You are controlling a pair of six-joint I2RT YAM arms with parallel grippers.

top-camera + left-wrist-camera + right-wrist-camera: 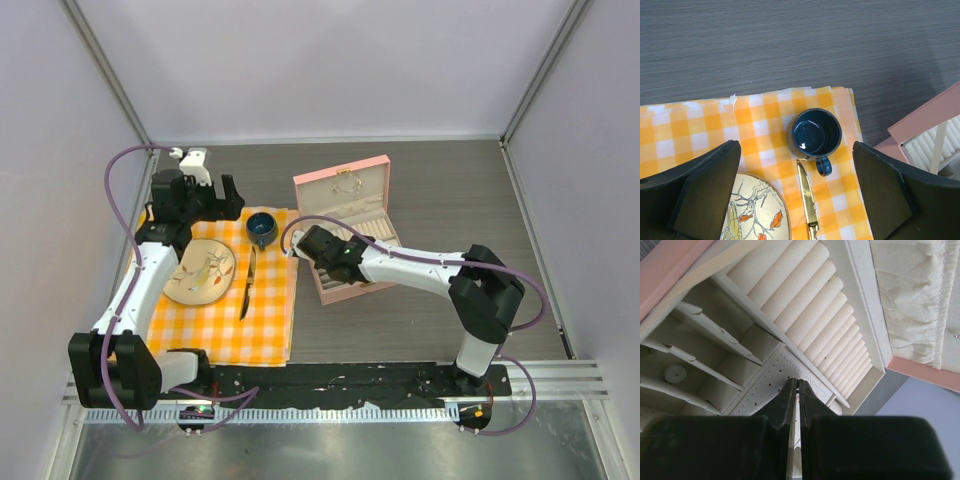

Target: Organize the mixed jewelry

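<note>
1. The right gripper (798, 383) has its jaws drawn in to a hairline gap. A pinkish speck (798, 395) shows between the tips, probably one of the small jewelry pieces, though it is too tiny to be sure.
2. Just under those tips lies the perforated panel (765, 392) inside the open pink box (340, 292). The ring rolls (810, 320) run beside the panel on one side and the divided compartments (720, 360) on the other. One compartment holds a small pale round piece (675, 373).
3. Judging by this, the step in hand is putting a tiny piece into the box, most likely seating it in a hole of the panel. It is not yet released.
4. The next move calls for a short, straight descent lined up with one hole. The jaws then need to part only slightly, and the lift must be clean so the piece is not dragged back out.
5. The left gripper (795, 150) is spread wide and holds nothing. It hovers above the blue cup (816, 134) on the checked cloth (695, 130), with the knife (807, 197) and plate (757, 210) nearby. No loose jewelry is visible there.
</note>
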